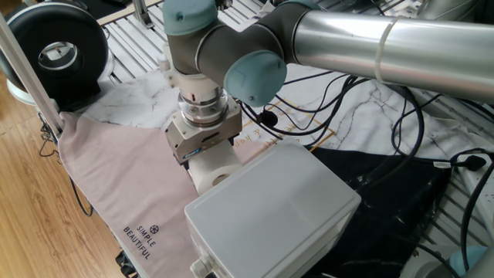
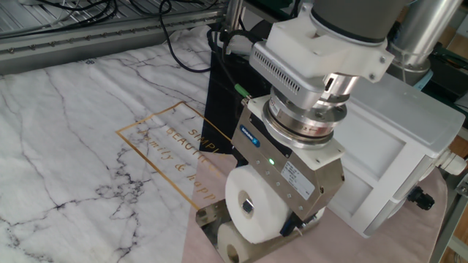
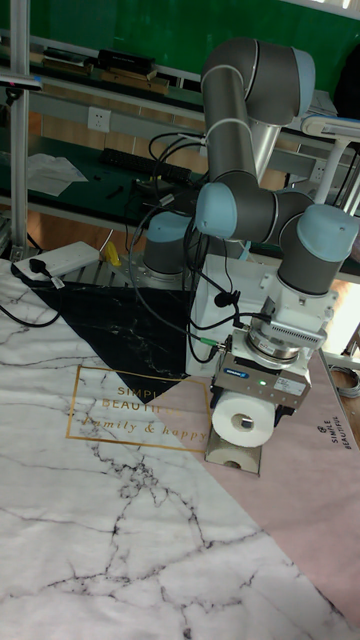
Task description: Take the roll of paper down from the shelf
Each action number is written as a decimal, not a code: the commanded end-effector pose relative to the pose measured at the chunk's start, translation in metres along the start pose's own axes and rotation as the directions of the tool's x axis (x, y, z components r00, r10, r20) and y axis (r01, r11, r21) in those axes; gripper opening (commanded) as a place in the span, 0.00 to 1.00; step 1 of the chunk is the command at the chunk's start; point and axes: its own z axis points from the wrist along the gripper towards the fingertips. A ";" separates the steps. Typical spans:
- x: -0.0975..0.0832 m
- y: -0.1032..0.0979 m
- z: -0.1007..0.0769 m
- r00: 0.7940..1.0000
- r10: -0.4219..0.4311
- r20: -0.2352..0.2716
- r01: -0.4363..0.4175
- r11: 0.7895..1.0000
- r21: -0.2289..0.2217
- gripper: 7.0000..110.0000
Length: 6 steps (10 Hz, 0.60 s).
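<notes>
The gripper [image 2: 272, 219] is shown pointing down over the table, its jaws closed narrowly on the roll [image 2: 251, 212], which is held on its side with the hollow core facing outward. In the other fixed view the roll is seen raised just above the shelf [image 2: 212, 217], a shiny chrome plate in which a reflection of the roll appears; whether roll and plate touch cannot be told. In the tall fixed view the roll [image 3: 243, 419] is seen directly beneath the gripper [image 3: 250, 420] body, on which a small green light is lit, and the shelf [image 3: 228, 455] is seen just below it, standing where the marble-patterned cloth [image 3: 90, 500] meets the pink cloth [image 3: 310, 500]. In the one fixed view the roll [image 1: 214, 169] is partly hidden by the gripper [image 1: 207, 161] and by the grey box [image 1: 270, 212], which stands just beside it; the shelf is not visible there. The pink cloth [image 1: 116, 174] is printed with the words "SIMPLE BEAUTIFUL". A gold-framed inscription [image 2: 175, 153] is printed on the marble cloth [image 2: 73, 131], and a black cloth [image 3: 110, 325] lies beyond it. Black cables [image 1: 363, 108] are strewn behind the arm [image 1: 370, 42], and a round black device [image 1: 58, 50] stands at the far corner.
</notes>
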 end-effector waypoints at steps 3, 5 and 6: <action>-0.007 0.004 -0.006 1.000 0.004 -0.014 -0.004 1.000 -0.017 0.00; -0.012 0.007 -0.004 1.000 0.003 -0.010 -0.003 1.000 -0.023 0.00; -0.015 0.009 -0.004 1.000 0.003 -0.009 -0.003 1.000 -0.030 0.00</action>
